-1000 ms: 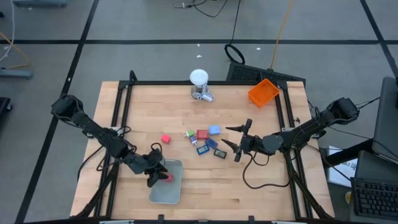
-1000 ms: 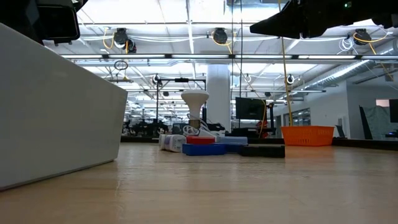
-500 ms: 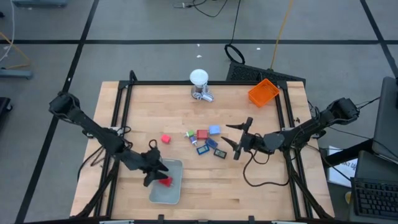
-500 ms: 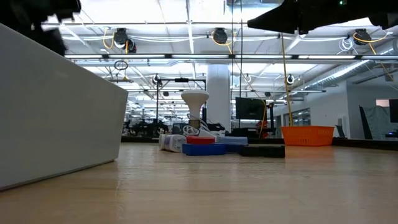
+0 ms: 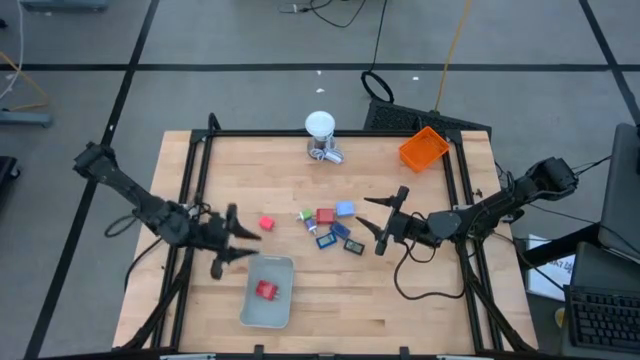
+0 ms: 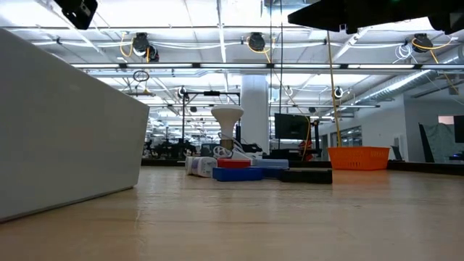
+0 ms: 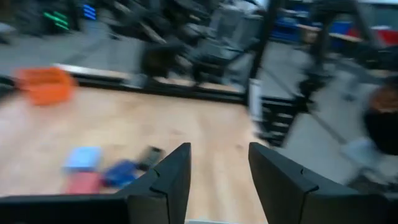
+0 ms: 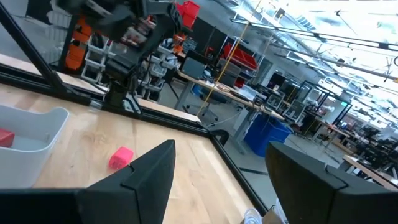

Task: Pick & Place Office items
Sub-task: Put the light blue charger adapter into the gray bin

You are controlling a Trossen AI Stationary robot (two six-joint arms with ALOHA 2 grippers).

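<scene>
High view, contents. Office items: one red block (image 5: pixel 265 290) lies inside the pale grey tray (image 5: pixel 283 267) at the table's near edge. A second red block (image 5: pixel 266 223) sits alone on the wood, just beyond the tray. The remaining pieces form a cluster (image 5: pixel 329 226) at mid-table: red, light-blue, dark rectangles with blue faces, one green-and-white bit. Left gripper (image 5: pixel 228 240): above the table just left of the tray, fingers parted, grasping nothing. Right gripper (image 5: pixel 384 222): just right of the cluster, fingers spread wide, empty. Orange bin (image 5: pixel 424 147): far right corner. White ball-topped object (image 5: pixel 319 127): far edge, centre.
</scene>
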